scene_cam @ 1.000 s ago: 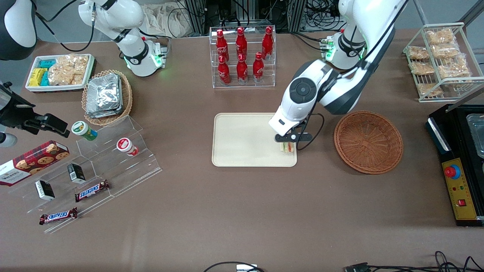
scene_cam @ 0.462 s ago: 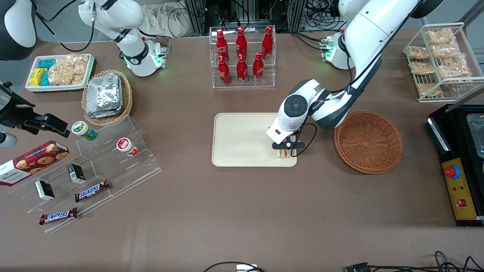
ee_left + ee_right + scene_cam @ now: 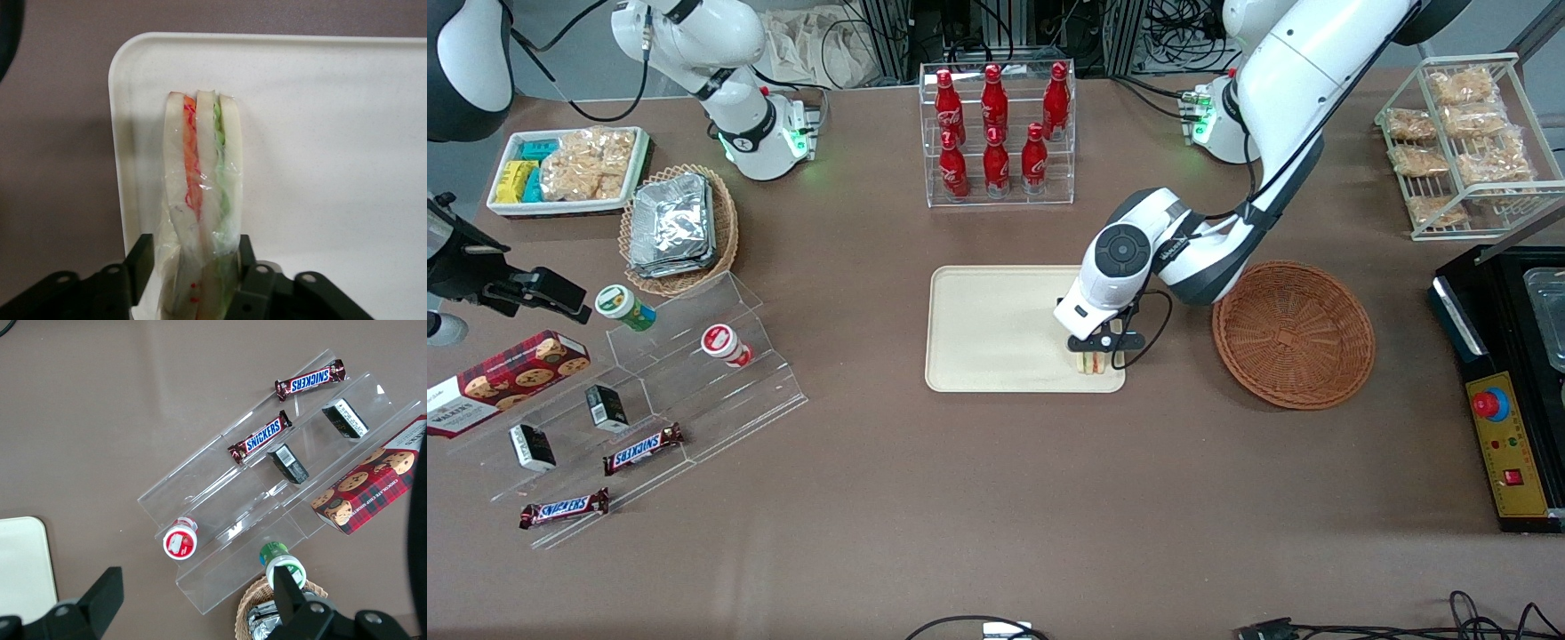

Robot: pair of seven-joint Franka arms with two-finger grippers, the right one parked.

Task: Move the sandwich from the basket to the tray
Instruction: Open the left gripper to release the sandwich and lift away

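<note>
The sandwich (image 3: pixel 1092 362) stands on edge on the cream tray (image 3: pixel 987 329), near the tray corner closest to the front camera and the basket. In the left wrist view the sandwich (image 3: pixel 200 200) shows white bread with orange-red and green filling under clear wrap, resting on the tray (image 3: pixel 320 133). My left gripper (image 3: pixel 1094 354) is low over that corner, shut on the sandwich, with one black finger on each side of it (image 3: pixel 197 250). The reddish-brown basket (image 3: pixel 1292 333) lies beside the tray toward the working arm's end and has nothing in it.
A clear rack of red bottles (image 3: pixel 996 133) stands farther from the camera than the tray. A tan basket of foil packets (image 3: pixel 679 229) and an acrylic snack stand (image 3: pixel 685 373) lie toward the parked arm's end. A wire snack rack (image 3: pixel 1467 142) and a black machine (image 3: pixel 1512 373) lie toward the working arm's end.
Since 1.0 s ago my gripper has lowered with the sandwich. Nothing moved in the last half second.
</note>
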